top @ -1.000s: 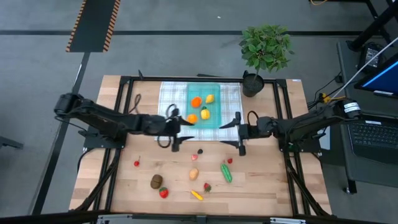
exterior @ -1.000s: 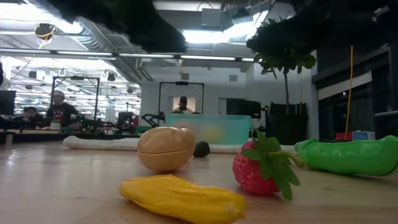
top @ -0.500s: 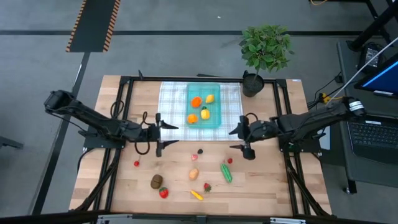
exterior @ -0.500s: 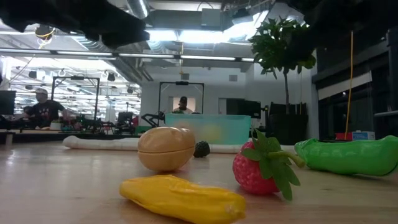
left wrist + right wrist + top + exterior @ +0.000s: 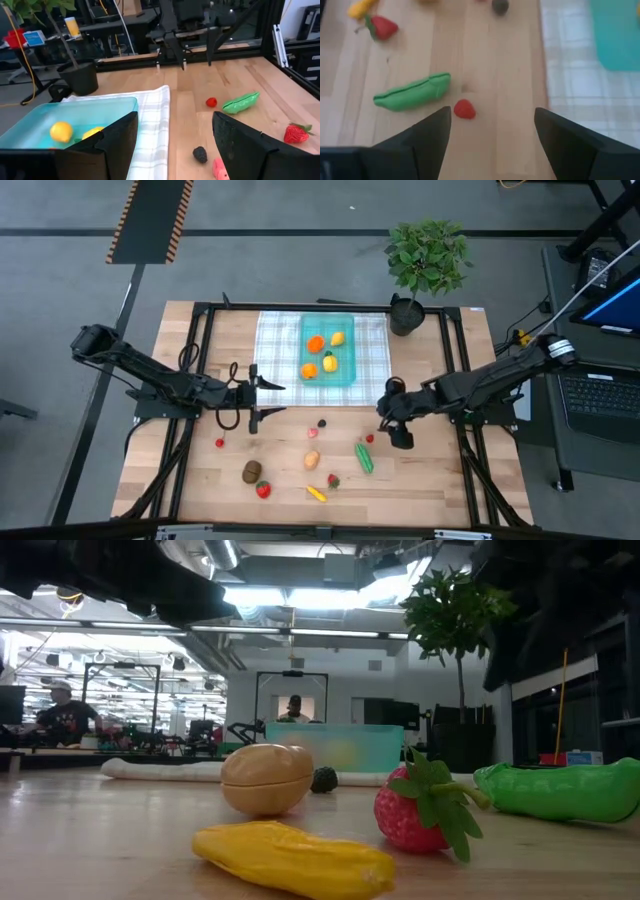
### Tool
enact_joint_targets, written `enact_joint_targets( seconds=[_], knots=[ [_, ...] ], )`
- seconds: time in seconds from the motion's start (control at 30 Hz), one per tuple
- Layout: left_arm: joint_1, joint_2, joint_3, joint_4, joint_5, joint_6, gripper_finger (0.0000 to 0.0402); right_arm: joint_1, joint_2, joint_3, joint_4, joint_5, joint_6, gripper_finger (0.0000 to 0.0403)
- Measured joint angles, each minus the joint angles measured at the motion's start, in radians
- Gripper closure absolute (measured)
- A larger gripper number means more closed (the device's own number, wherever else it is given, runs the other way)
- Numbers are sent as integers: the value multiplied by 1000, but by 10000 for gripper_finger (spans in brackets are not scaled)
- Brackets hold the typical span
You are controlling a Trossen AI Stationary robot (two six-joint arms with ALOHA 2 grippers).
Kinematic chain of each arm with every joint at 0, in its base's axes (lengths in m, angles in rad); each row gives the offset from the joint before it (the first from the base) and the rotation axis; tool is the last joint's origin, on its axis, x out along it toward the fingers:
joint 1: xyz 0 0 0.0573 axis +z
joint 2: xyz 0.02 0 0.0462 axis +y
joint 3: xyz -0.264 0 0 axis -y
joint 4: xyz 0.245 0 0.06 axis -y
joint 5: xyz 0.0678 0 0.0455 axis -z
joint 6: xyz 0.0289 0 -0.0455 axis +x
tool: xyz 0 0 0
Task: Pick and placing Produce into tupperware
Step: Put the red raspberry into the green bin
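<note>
Produce is split: oranges and lemons already lie in the shallow translucent teal tupperware on the checked cloth, the rest scattered on the wooden table. Right gripper hangs wide open and empty over a small red berry beside the green pea pod, likely lining up a pick. Left gripper, also open and empty, waits beside the cloth.

Bright, even overhead light; ceiling lamps glare, and the right wrist view is blurred.

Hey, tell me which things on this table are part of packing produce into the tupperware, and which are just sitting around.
Part of the job:
tupperware
green pea pod
potato
kiwi
strawberry
yellow piece

Just lying about:
potted plant
checked cloth
</note>
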Motion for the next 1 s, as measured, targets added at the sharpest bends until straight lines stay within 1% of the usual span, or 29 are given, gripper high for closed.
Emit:
enact_joint_targets(
  seconds=[0.2,0.37,0.57,0.73,0.9,1.0],
  knots=[
    [0,0,0,-7,2,-66,154,29,107,0,19,0,-2,115],
    [0,1,0,-7,2,-68,154,37,202,0,46,0,-2,115],
    [0,1,0,-8,2,-67,154,37,297,0,123,-14,-1,115],
    [0,1,1,-8,2,-67,154,37,355,0,161,-66,0,115],
    [0,1,1,-8,2,-67,154,37,392,0,191,-71,1,115],
    [0,1,1,-8,2,-67,154,37,401,2,193,-78,2,122]
  ],
)
